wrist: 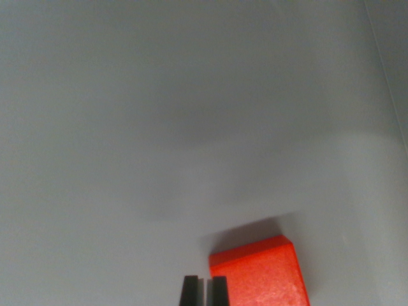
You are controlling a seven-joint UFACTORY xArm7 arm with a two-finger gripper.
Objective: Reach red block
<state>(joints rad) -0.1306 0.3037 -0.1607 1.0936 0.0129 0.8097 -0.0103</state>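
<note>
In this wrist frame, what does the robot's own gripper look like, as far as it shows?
Only the tips of the gripper show, at the bottom edge: two black, flat-topped, square-cornered fingers standing side by side with a thin pale gap between them. Their surface looks matte and plain. No cables, markings or arm body are in view. The matte red rectangular block lies just to the wrist view's right of them on the grey surface.

Under me lies a plain grey surface (159,127), smooth and matte, filling nearly the whole wrist view; a soft, blurry shadow (191,131) sits near its middle, and a thin pale edge line (389,83) slants down the wrist view's right
</note>
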